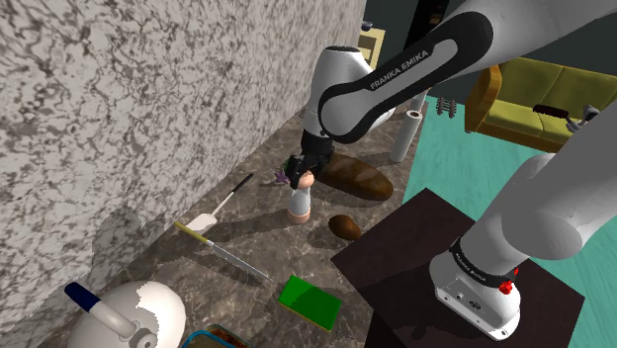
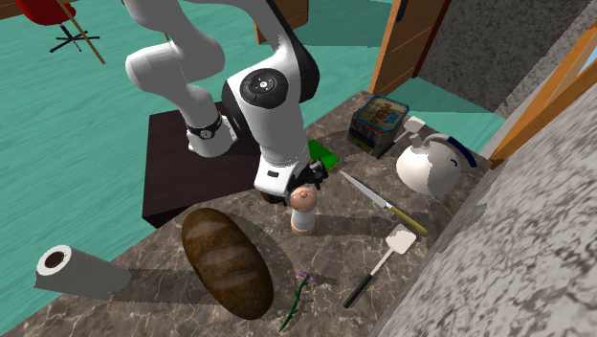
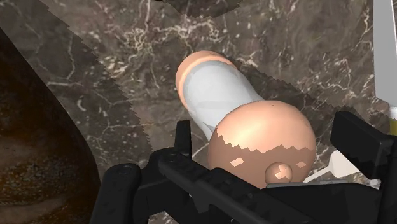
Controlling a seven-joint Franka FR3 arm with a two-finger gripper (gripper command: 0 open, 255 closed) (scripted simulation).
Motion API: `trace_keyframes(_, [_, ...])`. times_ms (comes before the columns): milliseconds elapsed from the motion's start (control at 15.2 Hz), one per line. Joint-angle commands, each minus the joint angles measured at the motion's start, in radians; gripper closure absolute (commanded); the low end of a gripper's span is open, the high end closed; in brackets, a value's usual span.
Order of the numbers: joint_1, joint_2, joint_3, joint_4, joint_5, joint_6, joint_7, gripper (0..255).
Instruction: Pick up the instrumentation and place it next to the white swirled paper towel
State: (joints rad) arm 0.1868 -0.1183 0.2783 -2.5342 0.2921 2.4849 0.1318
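Note:
A mill-shaped piece with a white body and a pink round top (image 1: 300,204) (image 2: 303,217) (image 3: 219,89) stands upright on the dark marbled counter (image 1: 247,227), beside a brown bread loaf (image 2: 225,258). My black gripper (image 1: 303,178) (image 2: 300,191) (image 3: 270,130) hangs right over it, open. Its fingers (image 3: 183,133) straddle the round top with a small gap on each side. The white paper towel roll (image 1: 403,136) (image 2: 77,271) is at the counter's far end, beyond the loaf (image 1: 356,176).
A knife (image 2: 383,201), a white spatula (image 2: 385,258) and a purple flower (image 2: 298,295) lie between the mill and the speckled wall. A white jug (image 2: 435,165), a tin (image 2: 379,120) and a green block (image 1: 309,300) are farther along. A small brown lump (image 1: 344,226) sits near the stand (image 1: 415,247).

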Motion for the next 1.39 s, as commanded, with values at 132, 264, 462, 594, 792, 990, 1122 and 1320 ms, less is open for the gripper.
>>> trace_keyframes(132, [0.000, 0.000, 0.000, 0.000, 0.000, 0.000, 0.000, 255])
trace_keyframes(264, [0.000, 0.000, 0.000, 0.000, 0.000, 0.000, 0.000, 255])
trace_keyframes(462, [0.000, 0.000, 0.000, 0.000, 0.000, 0.000, 0.000, 255])
trace_keyframes(594, [0.000, 0.000, 0.000, 0.000, 0.000, 0.000, 0.000, 255])
trace_keyframes(792, [-0.001, -0.033, -0.003, 0.013, -0.002, -0.046, 0.006, 255])
trace_keyframes(990, [-0.002, -0.064, -0.006, 0.028, -0.005, -0.091, 0.011, 255])
trace_keyframes(1122, [-0.003, -0.083, -0.008, 0.040, -0.007, -0.122, 0.015, 255])
trace_keyframes(1320, [-0.005, -0.110, -0.012, 0.058, -0.010, -0.167, 0.020, 255])
